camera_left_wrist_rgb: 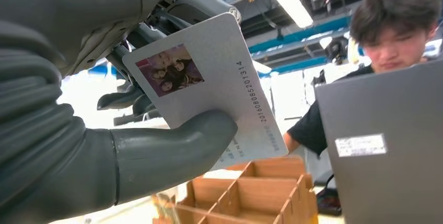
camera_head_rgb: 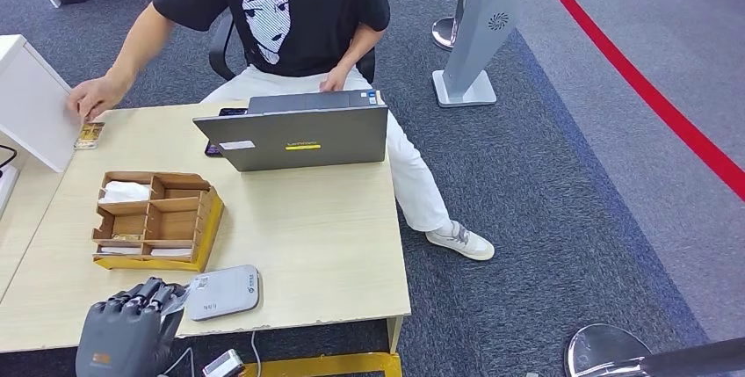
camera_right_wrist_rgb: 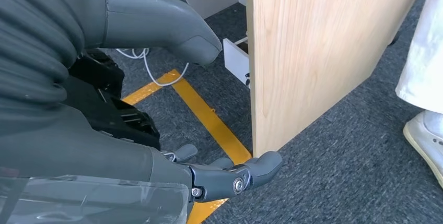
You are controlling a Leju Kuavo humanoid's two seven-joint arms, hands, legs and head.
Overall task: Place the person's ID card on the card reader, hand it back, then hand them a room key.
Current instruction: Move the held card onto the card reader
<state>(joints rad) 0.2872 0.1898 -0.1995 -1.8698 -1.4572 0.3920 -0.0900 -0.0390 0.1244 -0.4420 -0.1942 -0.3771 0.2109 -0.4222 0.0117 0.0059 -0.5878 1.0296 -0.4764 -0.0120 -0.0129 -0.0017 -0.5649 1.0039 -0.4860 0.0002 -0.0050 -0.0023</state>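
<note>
Left hand point(camera_head_rgb: 132, 315) low at the near left corner of the worktop point(camera_head_rgb: 334, 245), thumb point(camera_left_wrist_rgb: 172, 153) and dark fingers pinching the ID card point(camera_left_wrist_rgb: 209, 85), photo side toward the wrist camera. Just beside it, a grey card reader point(camera_head_rgb: 223, 292) flat on the worktop. Behind that, a wooden divided tray point(camera_head_rgb: 158, 219) holding white cards. Far left corner: a person's hand point(camera_head_rgb: 95, 96) resting by a small card point(camera_head_rgb: 89, 134). Centre back, an open grey laptop point(camera_head_rgb: 294, 135), with the person point(camera_head_rgb: 299, 8) seated behind it. Right hand point(camera_right_wrist_rgb: 156, 104) hanging beside the worktop's side panel point(camera_right_wrist_rgb: 313, 51) over grey carpet, fingers spread, holding nothing.
</note>
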